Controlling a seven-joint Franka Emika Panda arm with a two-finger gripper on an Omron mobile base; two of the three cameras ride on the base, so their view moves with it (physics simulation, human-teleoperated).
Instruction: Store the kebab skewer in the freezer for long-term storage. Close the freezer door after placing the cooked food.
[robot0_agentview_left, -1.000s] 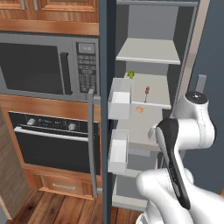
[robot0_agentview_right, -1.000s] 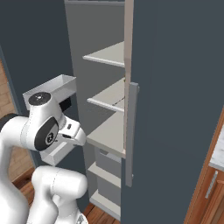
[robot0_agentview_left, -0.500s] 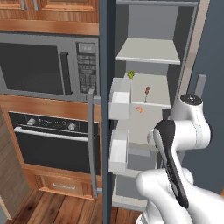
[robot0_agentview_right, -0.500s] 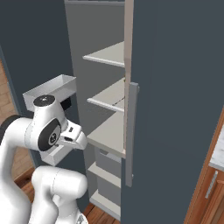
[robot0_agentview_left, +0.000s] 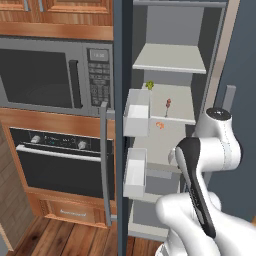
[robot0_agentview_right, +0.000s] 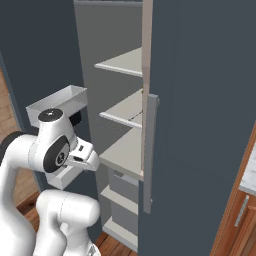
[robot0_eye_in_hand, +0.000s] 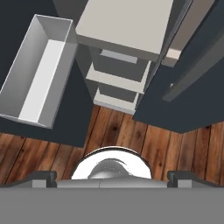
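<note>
Kebab skewer (robot0_agentview_left: 167, 106) stands on the second pale grey shelf (robot0_agentview_left: 179, 102) down inside the freezer (robot0_agentview_left: 172, 75), its reddish meat end uppermost and its thin stick pointing down toward the shelf's front edge. On that same shelf, a small green food piece (robot0_agentview_left: 149, 85) lies further back and to the skewer's left, while a small orange food piece (robot0_agentview_left: 160, 125) sits below the skewer, on the next shelf down. The freezer door (robot0_agentview_left: 121, 125) stands wide open, seen nearly edge-on to the left of the skewer, with two white bins (robot0_agentview_left: 136, 114) on its inner face and a long grey bar handle (robot0_agentview_left: 104, 160) on its outer side. Beyond the door to the left are a steel microwave (robot0_agentview_left: 55, 77) and, under it, a black oven (robot0_agentview_left: 60, 160). The plain door (robot0_agentview_right: 200, 125) right of the freezer is shut, its own grey handle (robot0_agentview_right: 149, 150) running down its edge. The arm is folded up below and to the right of the skewer, well apart from it. The gripper (robot0_eye_in_hand: 113, 175) points down at the wooden floor (robot0_eye_in_hand: 131, 135) past a door bin (robot0_eye_in_hand: 37, 70), its dark tips set wide apart at the two lower corners of the hand view, with nothing between them.
</note>
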